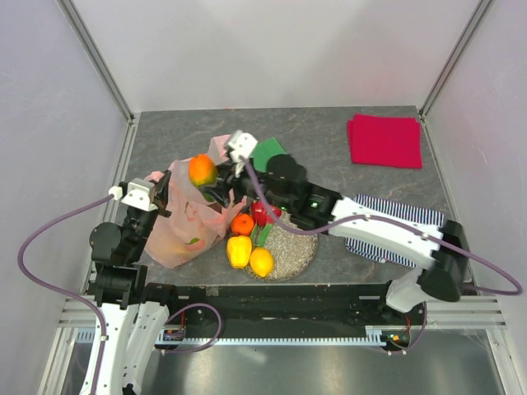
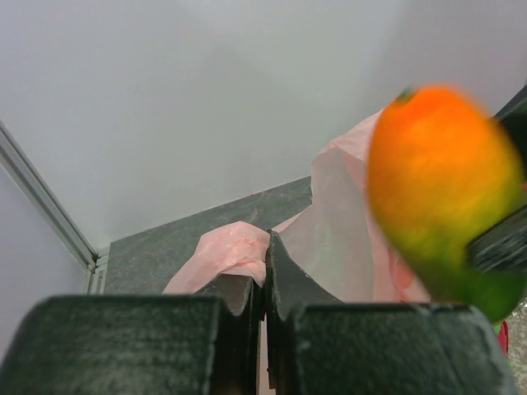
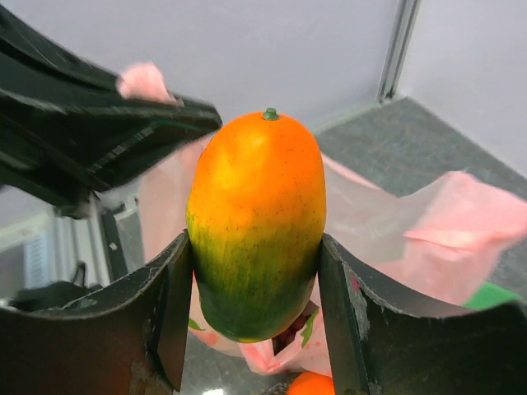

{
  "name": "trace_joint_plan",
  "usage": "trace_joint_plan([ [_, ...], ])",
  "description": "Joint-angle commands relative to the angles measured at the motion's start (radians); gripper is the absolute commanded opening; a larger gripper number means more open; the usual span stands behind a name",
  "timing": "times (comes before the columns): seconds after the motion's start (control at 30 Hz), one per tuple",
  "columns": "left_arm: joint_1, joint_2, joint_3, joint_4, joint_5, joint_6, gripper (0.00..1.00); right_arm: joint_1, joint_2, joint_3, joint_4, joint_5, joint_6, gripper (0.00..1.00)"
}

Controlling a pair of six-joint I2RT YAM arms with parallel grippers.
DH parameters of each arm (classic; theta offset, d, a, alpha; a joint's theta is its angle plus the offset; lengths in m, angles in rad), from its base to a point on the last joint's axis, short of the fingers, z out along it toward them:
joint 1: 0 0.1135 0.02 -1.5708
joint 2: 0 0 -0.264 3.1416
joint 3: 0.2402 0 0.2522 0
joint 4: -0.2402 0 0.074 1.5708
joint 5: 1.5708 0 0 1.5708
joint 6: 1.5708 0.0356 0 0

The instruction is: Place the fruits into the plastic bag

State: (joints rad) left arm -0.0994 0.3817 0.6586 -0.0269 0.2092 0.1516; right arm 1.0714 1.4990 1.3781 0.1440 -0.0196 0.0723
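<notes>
Pinches an oval toy mango (image 3: 255, 206), orange on top and green below, in the right claw (image 3: 254, 255), lifted over the crinkly pale pink plastic bag (image 1: 185, 230). Clamps the left claw (image 2: 263, 276) tight on the bag's raised edge. Shows, beside the bag on the round speckled grey plate (image 1: 296, 251), an orange toy fruit (image 1: 242, 224), a yellow pepper-shaped piece (image 1: 239, 251), a yellow rounded piece (image 1: 262, 262) and a red piece (image 1: 262, 211). Shows farther back a flat green cloth (image 1: 268, 154) and a folded red cloth (image 1: 384, 141)
</notes>
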Motion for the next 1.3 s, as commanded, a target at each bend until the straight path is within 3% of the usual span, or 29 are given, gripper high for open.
trace_joint_plan([
  [0.0, 0.004, -0.010, -0.008, 0.048, -0.007, 0.012, 0.02, 0.009, 0.130, 0.155, -0.029, 0.042, -0.098, 0.02],
  [0.27, 0.004, -0.012, -0.010, 0.048, -0.002, 0.013, 0.02, 0.009, 0.400, 0.394, -0.290, 0.023, -0.152, 0.02],
  [0.6, 0.004, -0.007, -0.010, 0.048, 0.007, 0.012, 0.01, 0.007, 0.440, 0.334, -0.440, -0.016, -0.105, 0.07],
  [0.7, 0.004, -0.006, -0.011, 0.048, 0.007, 0.011, 0.01, 0.007, 0.501, 0.409, -0.486, -0.003, -0.101, 0.17],
  [0.73, 0.004, -0.004, -0.011, 0.048, 0.007, 0.011, 0.01, 0.005, 0.532, 0.430, -0.498, 0.004, -0.098, 0.28],
  [0.8, 0.004, -0.006, -0.013, 0.048, 0.007, 0.011, 0.01, 0.005, 0.553, 0.478, -0.532, 0.007, -0.098, 0.37],
  [0.83, 0.004, -0.007, -0.013, 0.048, 0.007, 0.009, 0.02, 0.005, 0.561, 0.483, -0.537, 0.009, -0.098, 0.48],
  [0.93, 0.004, -0.006, -0.013, 0.050, 0.007, 0.009, 0.01, 0.004, 0.546, 0.477, -0.537, 0.009, -0.101, 0.63],
  [1.1, 0.004, -0.003, -0.011, 0.050, 0.010, 0.008, 0.02, 0.002, 0.517, 0.463, -0.534, 0.001, -0.109, 0.75],
  [1.13, 0.004, -0.003, -0.013, 0.050, 0.012, 0.008, 0.02, 0.002, 0.509, 0.463, -0.532, -0.003, -0.109, 0.84],
  [1.17, 0.004, -0.003, -0.014, 0.050, 0.012, 0.008, 0.02, -0.002, 0.503, 0.457, -0.526, -0.008, -0.109, 0.87],
  [1.27, 0.004, -0.004, -0.013, 0.050, 0.012, 0.006, 0.02, -0.001, 0.462, 0.431, -0.492, -0.008, -0.101, 0.89],
])
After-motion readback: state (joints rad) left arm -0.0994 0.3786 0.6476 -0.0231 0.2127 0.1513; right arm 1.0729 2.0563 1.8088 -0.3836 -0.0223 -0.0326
